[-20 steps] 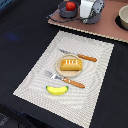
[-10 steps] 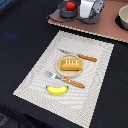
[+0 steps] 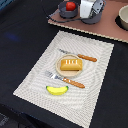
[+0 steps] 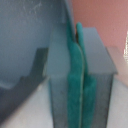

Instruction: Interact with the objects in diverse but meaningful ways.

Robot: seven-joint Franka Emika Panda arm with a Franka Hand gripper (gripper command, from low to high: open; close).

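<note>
A golden ridged bread loaf (image 3: 70, 64) lies on a small plate (image 3: 57, 68) in the middle of the striped placemat. Close to the mat's near edge rests a yellow banana (image 3: 57, 90). At the back, on the pink toy kitchen board (image 3: 107, 27), a grey pot (image 3: 62, 12) holds a red tomato (image 3: 71, 6). My gripper (image 3: 91, 11) hangs over a second grey pot (image 3: 93, 19) beside it. The wrist view shows the green pads (image 4: 75, 85) pressed together with a grey pot's rim between them.
An orange-handled knife (image 3: 80, 56) lies behind the plate and an orange-handled fork (image 3: 65, 79) in front of it. A bowl (image 3: 123, 17) stands at the exterior view's right edge. A dark cloth surrounds the placemat (image 3: 35, 75).
</note>
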